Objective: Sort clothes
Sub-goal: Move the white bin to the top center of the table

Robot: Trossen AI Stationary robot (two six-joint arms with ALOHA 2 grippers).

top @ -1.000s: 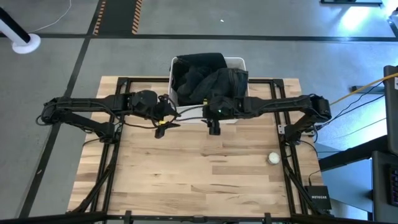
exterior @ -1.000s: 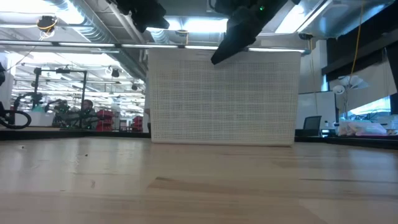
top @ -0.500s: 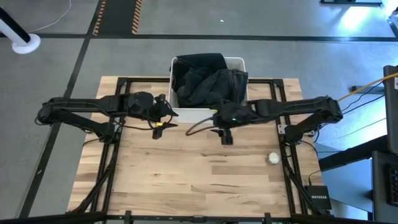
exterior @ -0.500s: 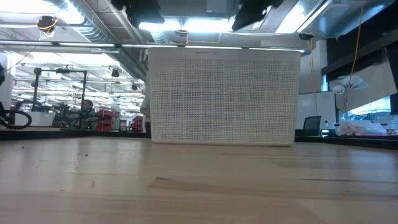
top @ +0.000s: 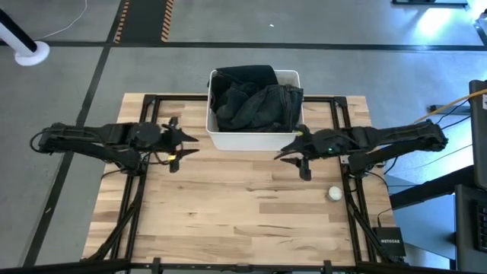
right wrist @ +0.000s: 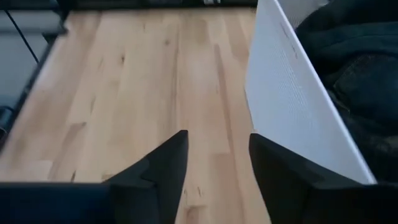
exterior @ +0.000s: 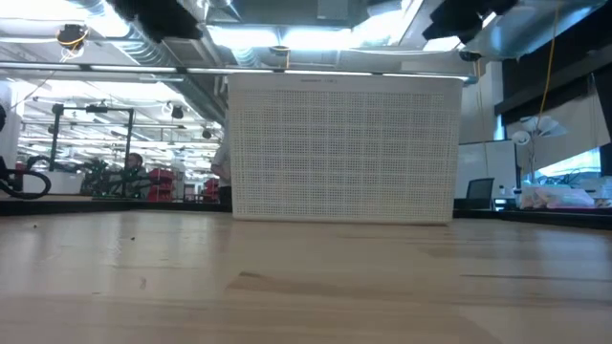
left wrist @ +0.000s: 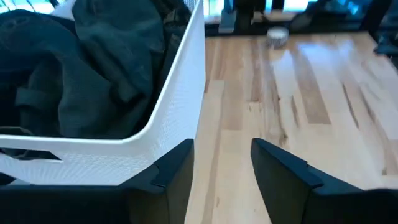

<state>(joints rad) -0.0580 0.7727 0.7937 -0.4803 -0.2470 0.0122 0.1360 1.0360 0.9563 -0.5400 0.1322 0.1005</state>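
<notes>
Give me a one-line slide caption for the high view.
Dark clothes heaped in the white bin; left gripper and right gripper flank it empty, jaws apart.

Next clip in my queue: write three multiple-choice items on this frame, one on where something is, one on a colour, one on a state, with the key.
1. Where do the dark clothes lie?
A. Spread on the table
B. Inside the white bin
C. Hanging from the left gripper

2. What colour is the small ball on the table?
A. White
B. Red
C. Neon yellow

3. What is the right gripper holding?
A. A dark garment
B. The ball
C. Nothing

Key:
1 B, the high view shows the garments heaped within the bin's walls.
2 A, it shows pale against the wood near the table's right edge.
3 C, its wrist view shows only bare wood between the parted jaws, the bin wall off to one side.
</notes>
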